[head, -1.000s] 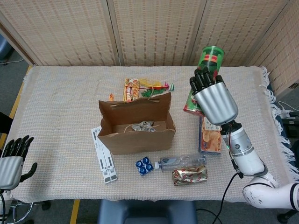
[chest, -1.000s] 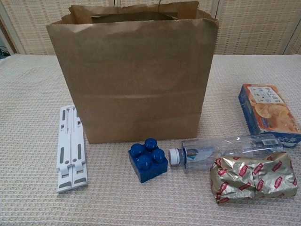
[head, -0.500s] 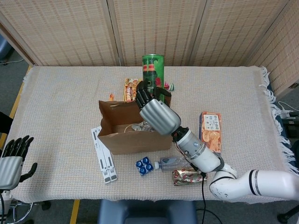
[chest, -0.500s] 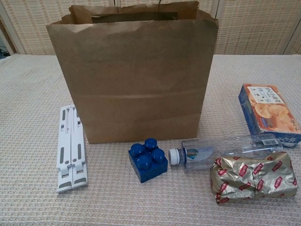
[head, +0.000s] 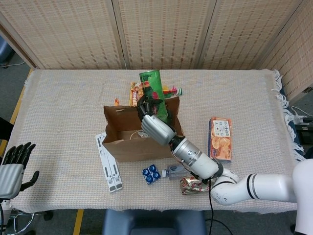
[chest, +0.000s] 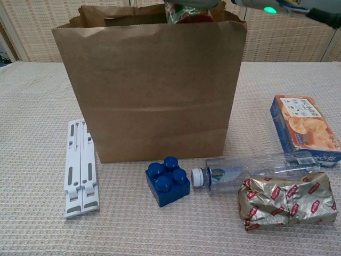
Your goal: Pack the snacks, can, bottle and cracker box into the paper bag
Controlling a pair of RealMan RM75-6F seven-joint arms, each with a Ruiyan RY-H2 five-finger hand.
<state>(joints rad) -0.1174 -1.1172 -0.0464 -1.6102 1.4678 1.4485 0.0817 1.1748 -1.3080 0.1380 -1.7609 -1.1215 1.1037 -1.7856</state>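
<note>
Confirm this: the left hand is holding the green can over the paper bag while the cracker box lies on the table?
Not quite: the right hand holds the green can over the paper bag, as the head view shows. The left hand hangs over the table's left end, holding nothing. The cracker box does lie on the table.

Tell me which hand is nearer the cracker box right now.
Right. The right hand is over the paper bag, holding the green can, with the cracker box on the table off to the bag's right. The left hand hangs over the table's far left end.

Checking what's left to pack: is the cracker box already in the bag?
No, the cracker box lies on the table right of the bag.
</note>
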